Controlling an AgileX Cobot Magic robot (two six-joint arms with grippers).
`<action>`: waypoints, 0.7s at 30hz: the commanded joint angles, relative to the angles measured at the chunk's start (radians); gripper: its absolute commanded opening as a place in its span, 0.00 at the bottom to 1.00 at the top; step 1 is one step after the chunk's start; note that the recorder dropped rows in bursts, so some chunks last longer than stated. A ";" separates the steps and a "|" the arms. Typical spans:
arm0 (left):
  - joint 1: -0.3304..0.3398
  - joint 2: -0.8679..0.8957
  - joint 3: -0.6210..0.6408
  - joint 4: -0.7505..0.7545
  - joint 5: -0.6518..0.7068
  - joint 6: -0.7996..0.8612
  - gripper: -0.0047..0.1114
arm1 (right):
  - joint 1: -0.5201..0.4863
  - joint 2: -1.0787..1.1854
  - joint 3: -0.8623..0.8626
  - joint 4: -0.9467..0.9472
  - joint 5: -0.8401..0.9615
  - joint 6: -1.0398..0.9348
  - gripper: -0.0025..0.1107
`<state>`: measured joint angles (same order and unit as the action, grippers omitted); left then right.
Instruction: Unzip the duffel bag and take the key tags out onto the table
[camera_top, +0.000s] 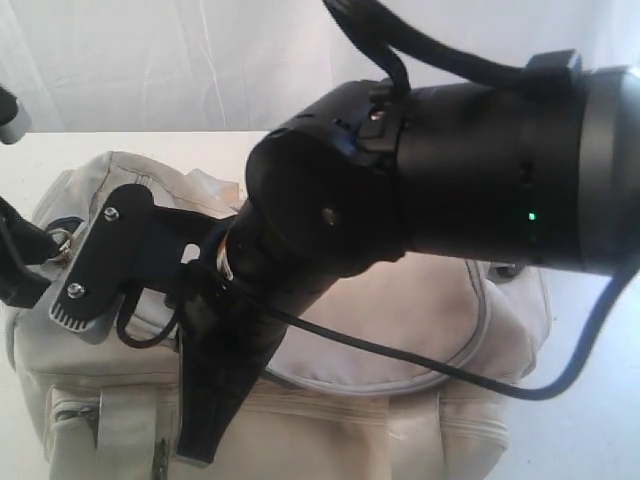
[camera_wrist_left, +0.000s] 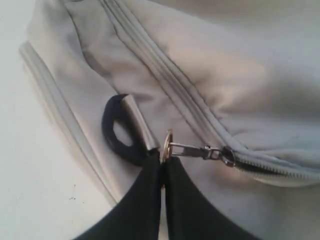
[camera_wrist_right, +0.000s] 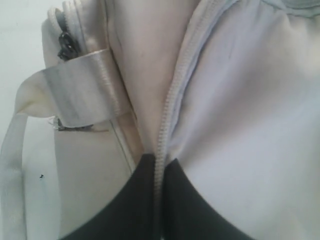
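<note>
We have the left gripper (camera_wrist_left: 162, 156) clenched on the ring of the zip pull (camera_wrist_left: 192, 150), just beside the black D-ring (camera_wrist_left: 116, 134) at one end of the duffel bag (camera_top: 400, 310) — a grip that, in our judgement, is meant to drag the slider along its track. The right gripper (camera_wrist_right: 158, 161) is pinched shut on the bag's fabric right at the zip line (camera_wrist_right: 167, 115), likely to brace the cloth against that pull. The bag lies on the table (camera_top: 120, 142). We cannot tell how far its zip is undone, and the key tags are nowhere in sight — presumably they are inside.
</note>
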<state>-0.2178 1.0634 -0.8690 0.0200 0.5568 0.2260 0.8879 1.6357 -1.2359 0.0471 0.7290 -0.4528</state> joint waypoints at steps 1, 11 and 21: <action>0.023 0.081 -0.072 -0.028 -0.010 0.061 0.04 | 0.001 -0.020 0.076 -0.004 0.032 0.013 0.02; 0.058 0.272 -0.280 -0.056 0.045 0.156 0.04 | 0.001 -0.020 0.144 0.000 -0.042 0.039 0.02; 0.058 0.417 -0.450 -0.056 0.058 0.191 0.04 | 0.001 -0.020 0.144 0.005 -0.042 0.054 0.02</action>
<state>-0.1756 1.4517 -1.2645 -0.0848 0.6937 0.4089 0.8879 1.6205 -1.1137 0.0434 0.5688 -0.4119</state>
